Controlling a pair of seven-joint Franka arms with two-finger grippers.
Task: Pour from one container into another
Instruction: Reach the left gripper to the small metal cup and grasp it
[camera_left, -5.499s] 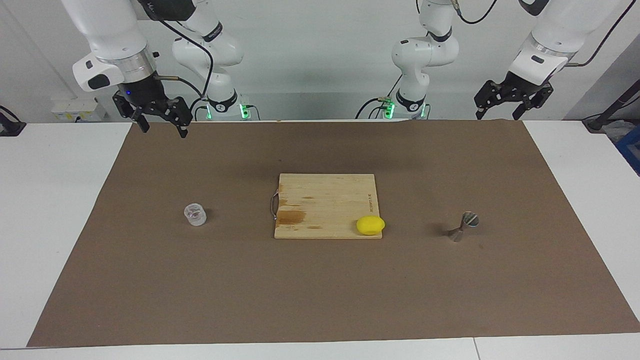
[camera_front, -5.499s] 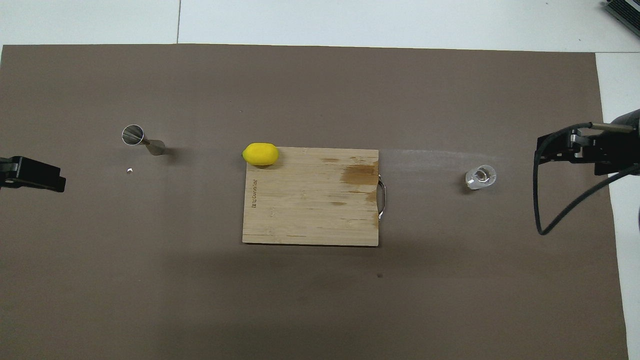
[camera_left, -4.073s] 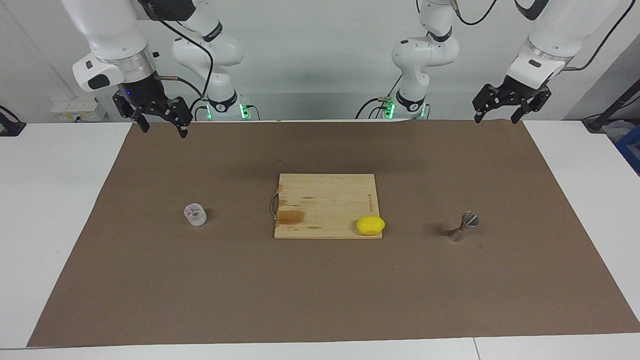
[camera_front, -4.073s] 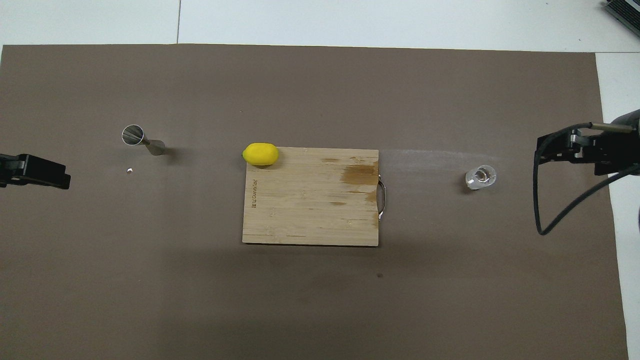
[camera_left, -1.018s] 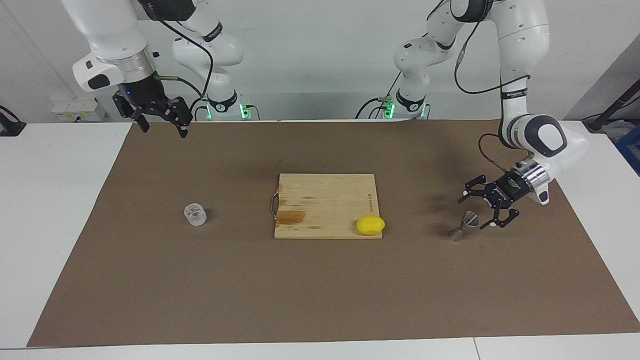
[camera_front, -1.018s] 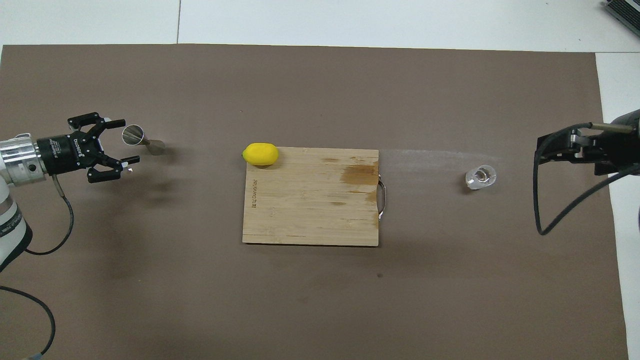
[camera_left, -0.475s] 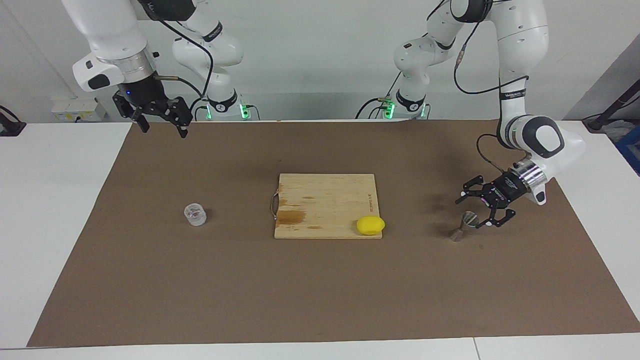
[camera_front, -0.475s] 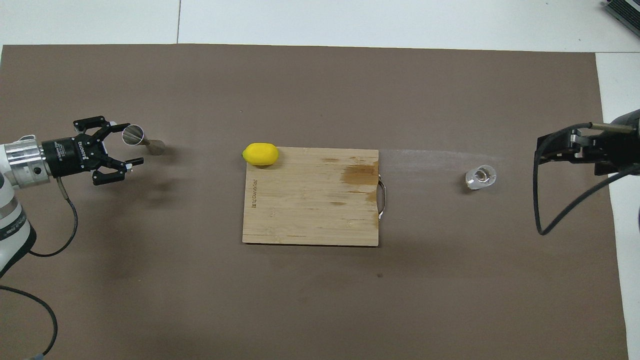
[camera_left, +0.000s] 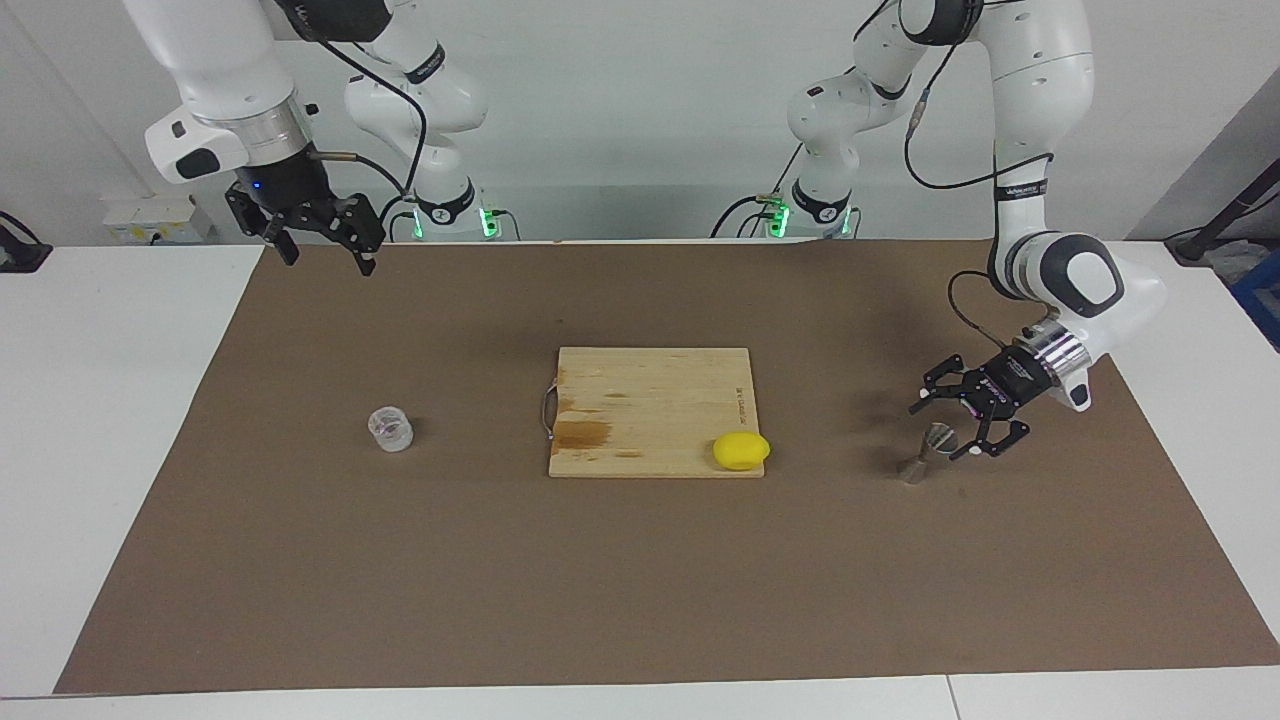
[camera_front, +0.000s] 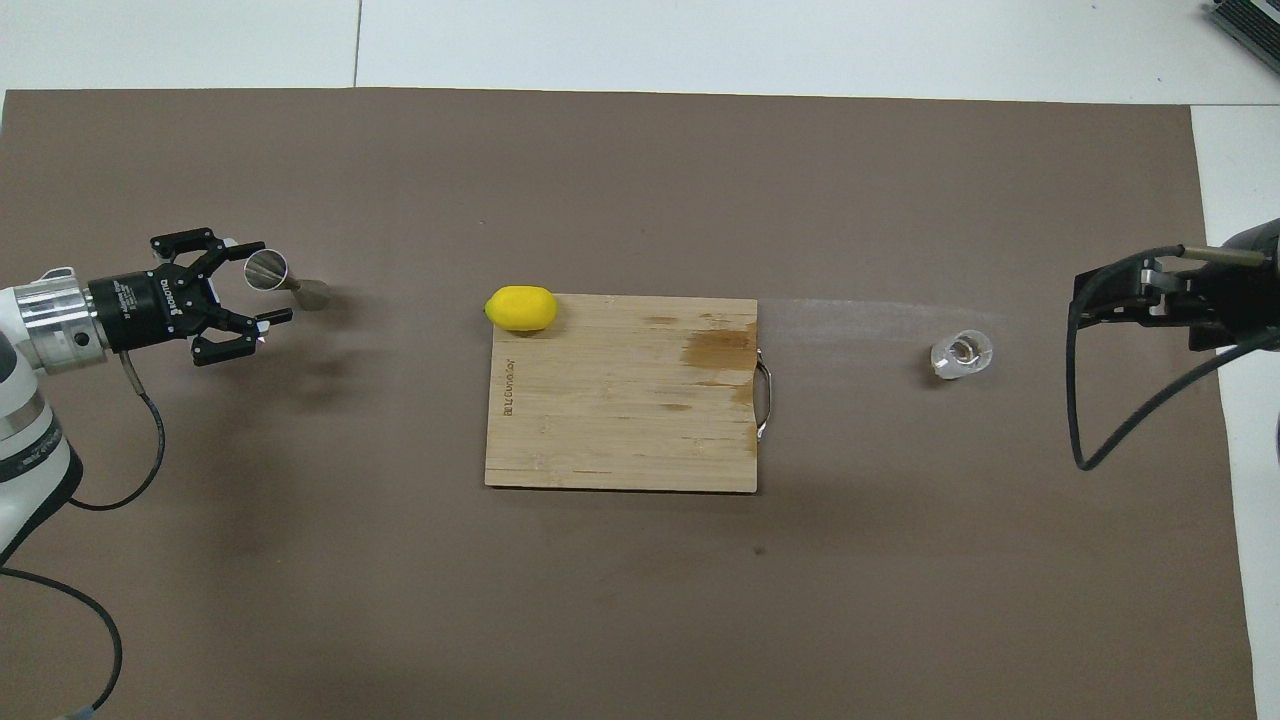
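- A bench (camera_left: 150, 420) carries a cutting board (camera_left: 650, 410) at its middle.
- The left gripper (camera_left: 945, 428), fingers apart, flanks the upright steel jigger (camera_left: 928, 450) at the left arm's end.
- The right gripper (camera_left: 322, 250), fingers apart, waits raised, well apart from the glass cup (camera_left: 390, 429).
- The cup's contents are hard to make out.

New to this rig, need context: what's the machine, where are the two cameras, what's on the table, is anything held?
Two white robot arms work at a table covered by a brown mat. One camera faces the arms; the other looks down from above their end. On the mat: a wooden cutting board with a lemon, a clear glass cup and a steel jigger. The left gripper is open around the jigger's top, not gripping it. The right gripper waits open above the mat's edge. Nothing is held.
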